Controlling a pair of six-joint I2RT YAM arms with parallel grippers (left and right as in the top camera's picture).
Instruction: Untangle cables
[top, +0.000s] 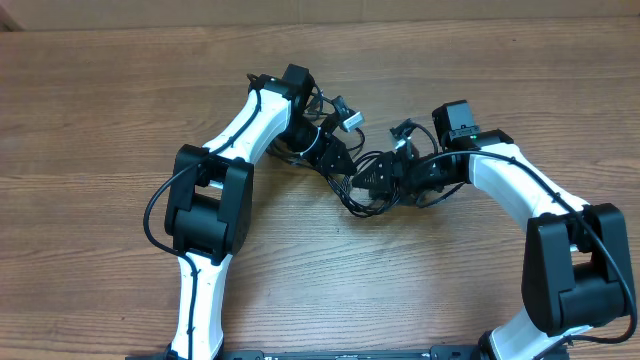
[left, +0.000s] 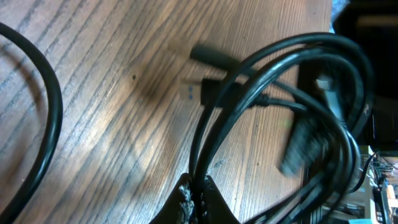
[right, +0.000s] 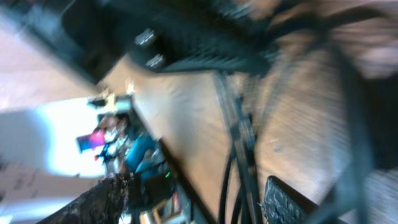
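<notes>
The cables (top: 362, 196) lie as a black tangle in the middle of the wooden table (top: 120, 90), between my two grippers. My left gripper (top: 336, 156) is shut on two or three strands of the tangle. In the left wrist view the jaws (left: 200, 188) pinch these cables (left: 273, 68), which loop away to the right, and a silver-tipped plug (left: 192, 91) hangs beyond. My right gripper (top: 376, 180) is at the tangle's right side. In the blurred right wrist view its fingers (right: 196, 182) are wide apart with cable strands (right: 239, 155) running between them.
Two small cameras stick up from the grippers, one near the left wrist (top: 350, 118) and one near the right wrist (top: 403, 128). A thick black arm cable (left: 43, 124) curves at the left of the left wrist view. Both arms' bases stand at the table's front edge.
</notes>
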